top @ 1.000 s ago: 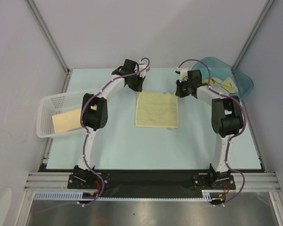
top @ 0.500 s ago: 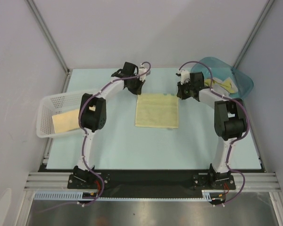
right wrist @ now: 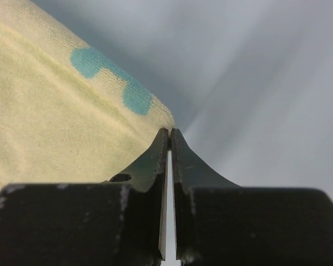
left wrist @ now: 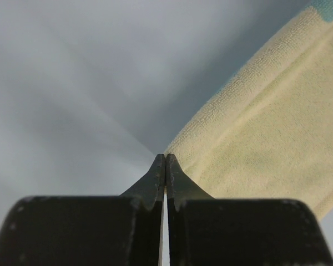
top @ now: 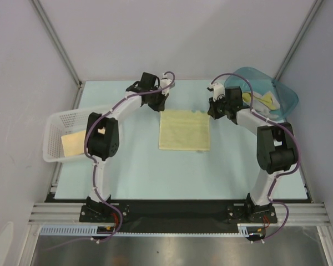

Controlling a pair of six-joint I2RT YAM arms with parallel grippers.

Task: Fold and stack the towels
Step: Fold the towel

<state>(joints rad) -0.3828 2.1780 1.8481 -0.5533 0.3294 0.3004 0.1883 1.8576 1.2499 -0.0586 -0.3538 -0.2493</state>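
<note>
The pale yellow towel (top: 184,129) lies with its far edge held up off the counter (top: 139,166). My left pincer (left wrist: 165,159) and right pincer (right wrist: 170,133) are pressed closed at its far corners. Both have caught cloth, but a thin bite could still slip free.

A white mesh basket (top: 49,138) sits at the pale table's (top: 172,172) left edge, a seemingly translucent teal tub (top: 287,98) far right.

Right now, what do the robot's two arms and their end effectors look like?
The left arm and right arm have white links, bulky black joint housings and a thin purple cable along each. The left end effector and right end effector have flat black fingers tapering to thin tips; the right's are scuffed.
</note>
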